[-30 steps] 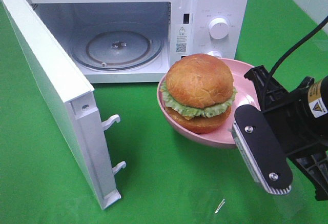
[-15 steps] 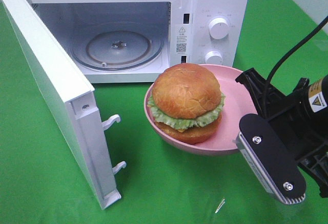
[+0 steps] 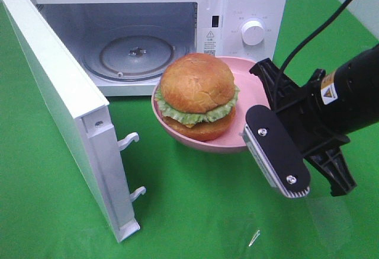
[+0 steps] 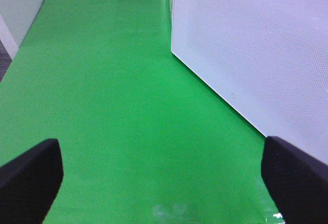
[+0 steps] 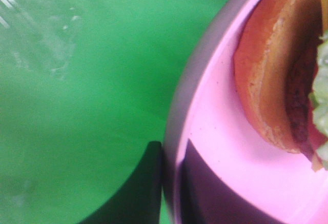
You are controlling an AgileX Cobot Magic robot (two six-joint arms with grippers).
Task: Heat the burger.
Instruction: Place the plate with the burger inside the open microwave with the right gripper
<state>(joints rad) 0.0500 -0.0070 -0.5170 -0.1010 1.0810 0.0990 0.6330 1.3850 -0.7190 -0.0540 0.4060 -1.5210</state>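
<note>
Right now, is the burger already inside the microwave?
No, the burger sits on the pink plate just outside the open microwave, in front of its cavity.

Your right claw (image 5: 170, 185) has carried the plate (image 3: 244, 92) and burger (image 3: 197, 96) toward 10 o'clock in the high view. They have gone from in front of the microwave (image 3: 249, 4) dials to the right edge of its open mouth. The plate now hides the lower dial.
</note>
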